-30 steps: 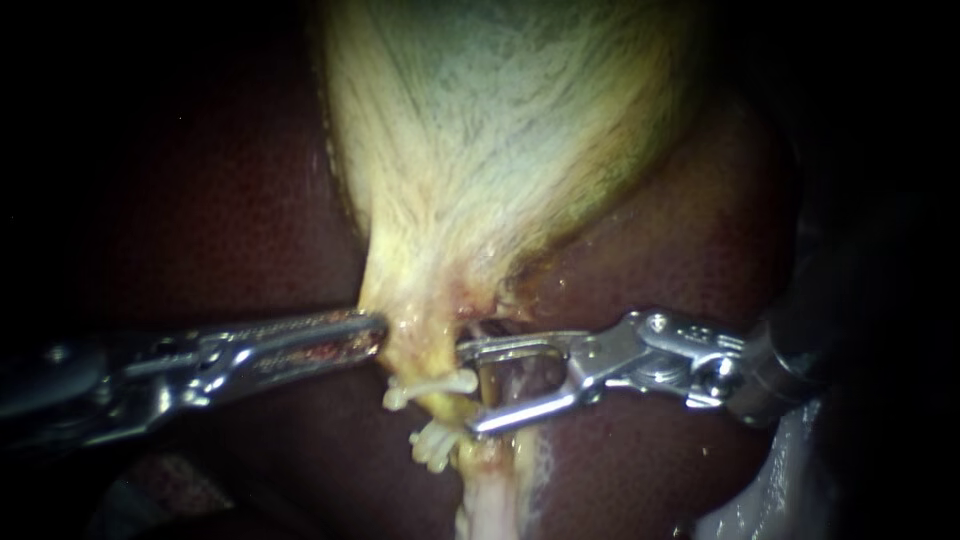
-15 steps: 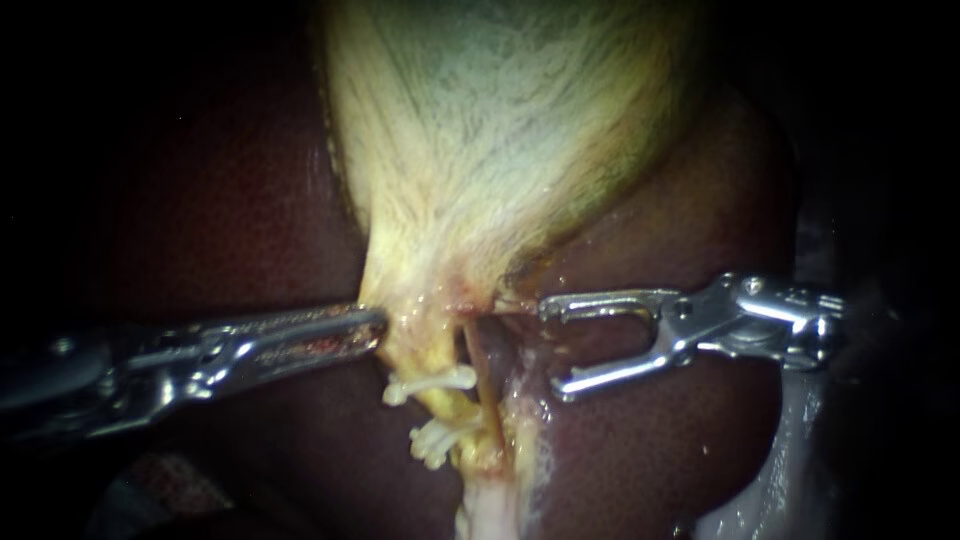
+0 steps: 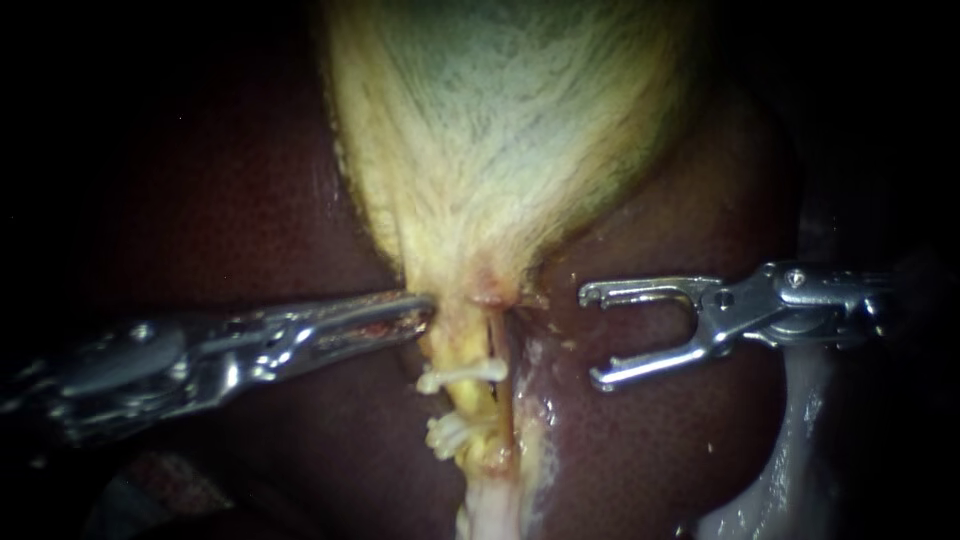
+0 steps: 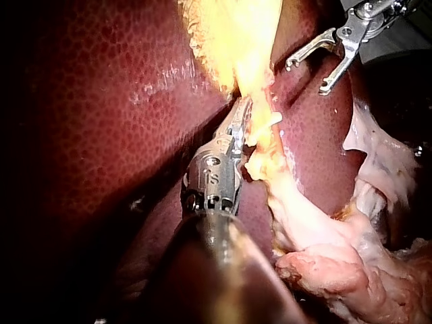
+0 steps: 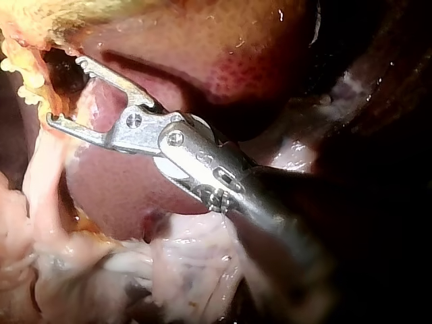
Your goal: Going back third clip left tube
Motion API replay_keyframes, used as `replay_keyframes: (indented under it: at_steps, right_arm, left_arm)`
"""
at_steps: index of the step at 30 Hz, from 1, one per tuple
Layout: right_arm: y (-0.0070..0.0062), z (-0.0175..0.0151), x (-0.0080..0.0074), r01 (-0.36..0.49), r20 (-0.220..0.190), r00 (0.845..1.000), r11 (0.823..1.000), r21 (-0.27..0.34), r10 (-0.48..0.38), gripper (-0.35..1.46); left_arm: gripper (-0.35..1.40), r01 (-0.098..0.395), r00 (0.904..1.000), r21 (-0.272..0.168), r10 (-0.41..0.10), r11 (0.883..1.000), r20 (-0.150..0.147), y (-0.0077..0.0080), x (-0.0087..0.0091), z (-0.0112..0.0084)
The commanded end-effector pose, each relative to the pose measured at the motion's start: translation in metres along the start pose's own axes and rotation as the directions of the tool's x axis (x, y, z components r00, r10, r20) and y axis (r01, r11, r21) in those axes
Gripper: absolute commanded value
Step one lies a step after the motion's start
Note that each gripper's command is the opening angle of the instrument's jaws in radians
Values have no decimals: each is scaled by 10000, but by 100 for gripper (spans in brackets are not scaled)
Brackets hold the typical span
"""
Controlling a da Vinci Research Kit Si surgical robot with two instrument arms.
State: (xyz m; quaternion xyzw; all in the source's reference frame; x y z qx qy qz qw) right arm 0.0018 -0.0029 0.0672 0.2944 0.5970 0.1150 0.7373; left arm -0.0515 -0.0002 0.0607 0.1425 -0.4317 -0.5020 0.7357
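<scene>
Two small white clips (image 3: pixel 462 375) sit across the pale yellow left tube (image 3: pixel 470 405), one just under the other; a third I cannot make out with certainty. Just beside this tube, on its right, runs a thin brown tube (image 3: pixel 503 370). My right instrument (image 3: pixel 592 338), a slim silver shaft, stands over the dark red liver (image 3: pixel 680 450), apart from both tubes. Its two curved jaws are wide open and hold nothing. My left instrument (image 3: pixel 425 305), also silver, has its jaws closed on the yellow tissue at the narrow end of the gallbladder (image 3: pixel 500 150), just above the clips.

To retreat well, I judge that the right instrument should go back along the line of its own shaft. Its jaws should be open and lifted off the liver, so no tip catches a clip or the brown tube. The left instrument should pull evenly, because a jerk could loosen the clips.
</scene>
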Motion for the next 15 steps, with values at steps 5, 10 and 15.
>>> replay_keyframes:
  at_steps: [5, 10, 15]
  right_arm:
    - [0, 0, 0, 68, 11, 10000, 10000, -8, -68, 56]
    - [-1, 0, 0, 68, 11, 10000, 10000, -12, -68, 56]
    - [-2, 0, 1, 68, 10, 10000, 10000, -18, -68, 57]
  left_arm:
    - [-35, -6, 10000, 21, 6, 10000, -17, -1, 0, 2]
    - [-35, -6, 10000, 22, 6, 10000, -18, -2, -1, 1]
    - [-35, -8, 10000, 27, 8, 10000, -19, -2, 0, 1]
